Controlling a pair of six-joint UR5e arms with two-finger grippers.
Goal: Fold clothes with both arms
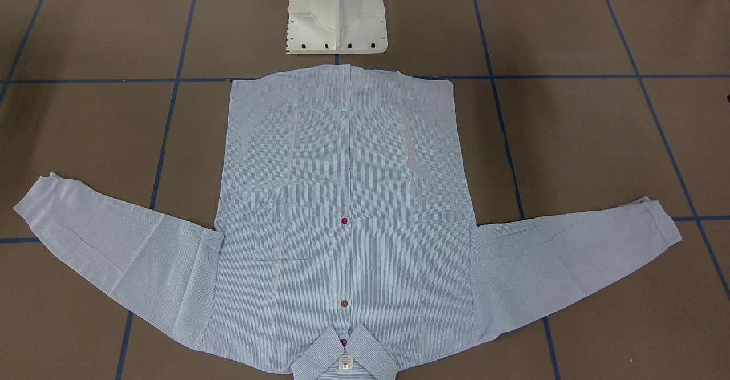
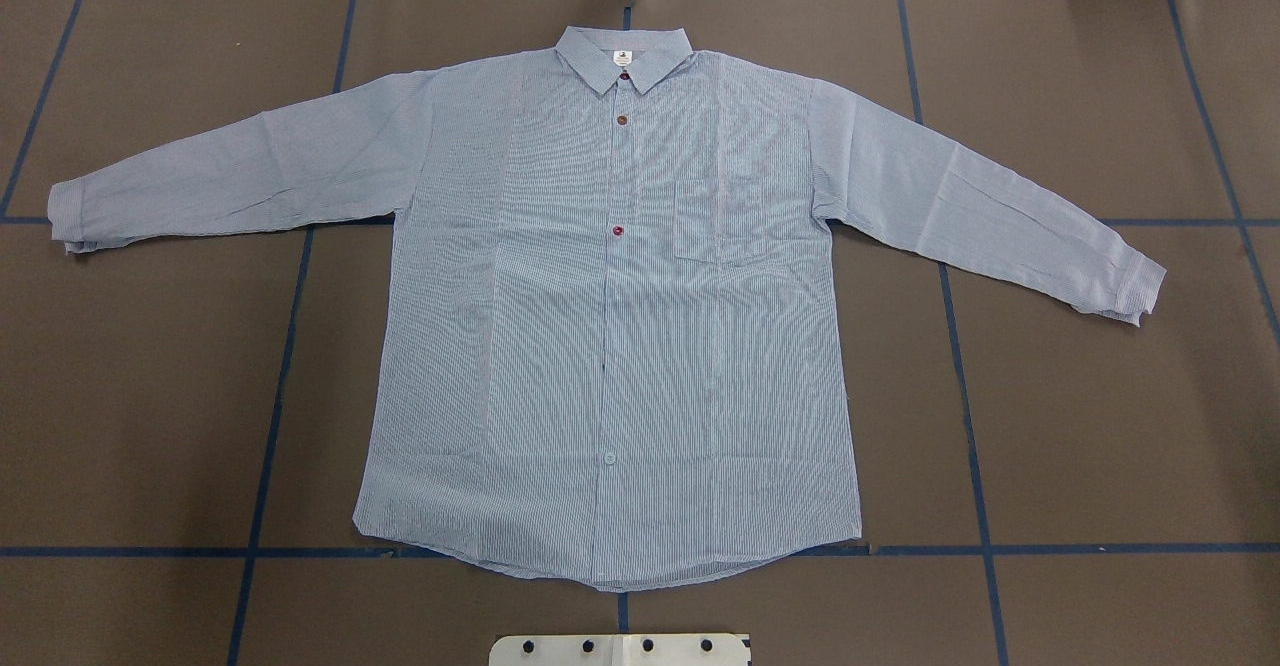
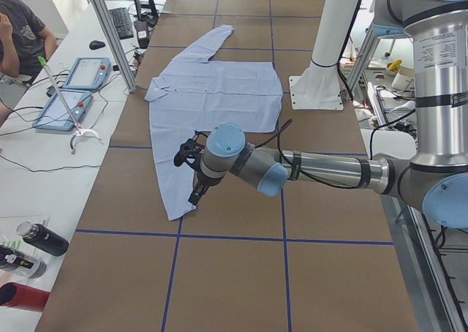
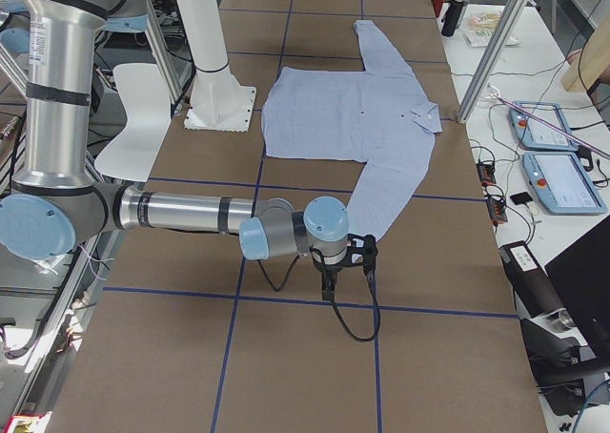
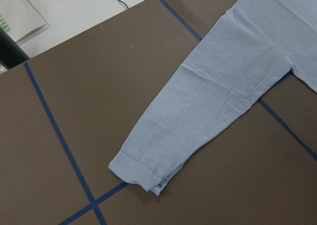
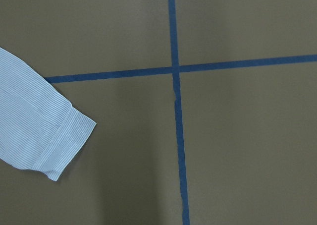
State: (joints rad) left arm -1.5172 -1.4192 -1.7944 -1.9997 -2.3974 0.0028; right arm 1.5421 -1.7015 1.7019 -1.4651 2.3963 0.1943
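The clothes are a single light blue pinstriped shirt (image 1: 342, 197) (image 2: 600, 346), lying flat and face up on the brown table with both sleeves spread out. Its collar points away from the robot base. In the exterior left view my left gripper (image 3: 196, 193) hovers over the near sleeve's cuff (image 3: 175, 211); it is open. In the exterior right view my right gripper (image 4: 329, 290) hangs just past the other sleeve's end (image 4: 367, 228); it is also open. The wrist views show a sleeve (image 5: 208, 111) and a cuff (image 6: 54, 140), with no fingers visible.
The white pedestal base (image 1: 336, 15) (image 2: 620, 649) stands at the shirt's hem side. Blue tape lines (image 2: 960, 366) grid the table. A person (image 3: 18, 32), tablets (image 3: 73, 91) and bottles (image 3: 40, 238) are on the side bench.
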